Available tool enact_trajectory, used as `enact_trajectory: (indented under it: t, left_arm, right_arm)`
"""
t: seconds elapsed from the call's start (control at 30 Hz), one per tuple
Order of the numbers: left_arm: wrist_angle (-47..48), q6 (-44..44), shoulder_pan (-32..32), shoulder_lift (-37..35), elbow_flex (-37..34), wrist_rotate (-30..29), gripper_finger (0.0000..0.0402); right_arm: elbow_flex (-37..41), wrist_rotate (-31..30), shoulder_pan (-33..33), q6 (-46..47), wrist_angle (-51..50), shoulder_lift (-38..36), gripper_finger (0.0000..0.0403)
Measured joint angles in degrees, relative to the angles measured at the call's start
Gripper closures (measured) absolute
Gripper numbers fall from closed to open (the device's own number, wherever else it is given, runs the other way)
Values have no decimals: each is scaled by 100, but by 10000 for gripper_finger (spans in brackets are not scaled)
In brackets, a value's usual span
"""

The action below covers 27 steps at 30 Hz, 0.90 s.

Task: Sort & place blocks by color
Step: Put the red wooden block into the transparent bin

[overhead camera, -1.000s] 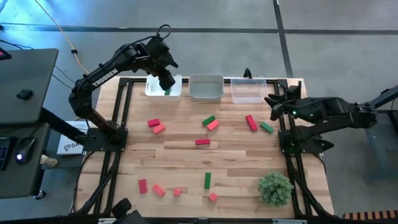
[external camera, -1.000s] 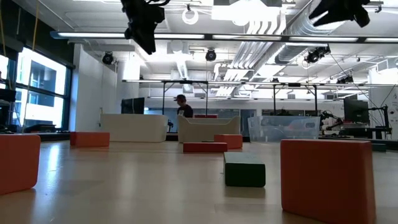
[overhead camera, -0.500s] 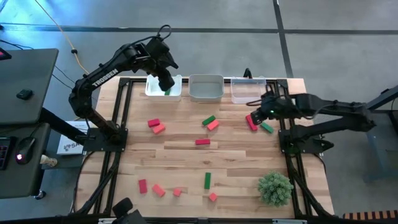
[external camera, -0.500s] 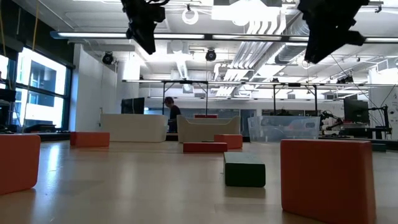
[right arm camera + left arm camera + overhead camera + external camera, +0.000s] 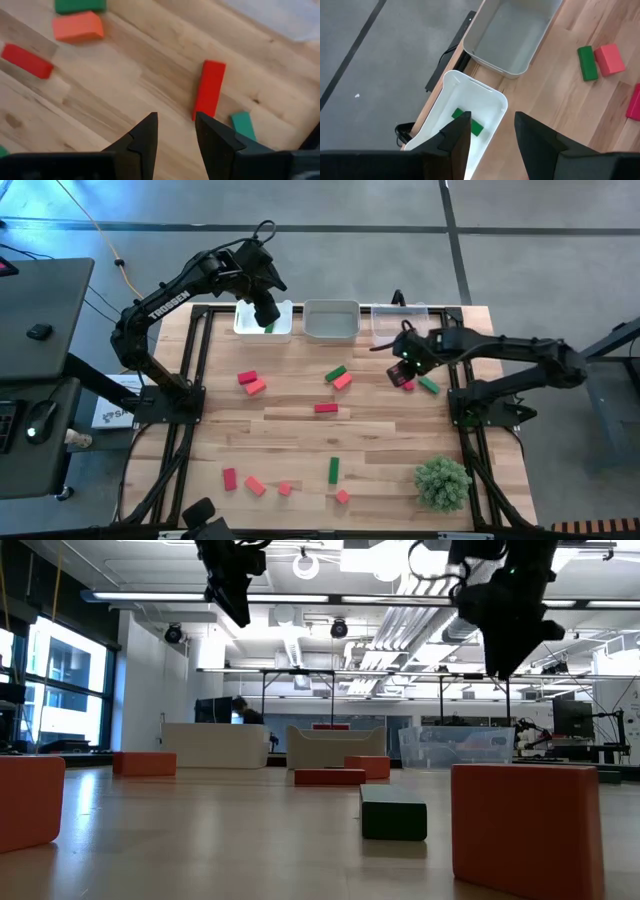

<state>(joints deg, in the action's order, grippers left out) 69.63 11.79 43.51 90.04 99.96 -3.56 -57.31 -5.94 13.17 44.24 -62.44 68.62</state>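
- High view, starting at the far-left corner of the table: my left gripper hangs over the white tray, fingers spread and holding nothing. One green block lies inside that tray.
- Next along the far edge are the grey tray, which looks bare inside, and the clear tray.
- Loose blocks are scattered over the wood: a red and salmon pair on the left side, a green and salmon pair near the middle, a red bar just nearer than those, and a handful along the near edge.
- Toward the right edge, my right gripper hovers just above the red block, fingers parted, with a green block beside it.
- My read: the right arm is starting a pick. Next I should centre the fingers across the red block's narrow sides, descend, and avoid nudging its green neighbour.
- The bushy green plant ball at the near-right corner stays out of it.
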Motion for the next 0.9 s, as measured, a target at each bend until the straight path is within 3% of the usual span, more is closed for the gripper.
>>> enact_trajectory:
  t: [0.4,0.9]
  left_arm:
    - [0,148,2,2,0,147,259]
    - [0,192,2,4,0,147,259]
  right_arm:
    - [2,129,649,-298,-34,1200,189]
    - [4,472,935,-724,-52,2554,182]
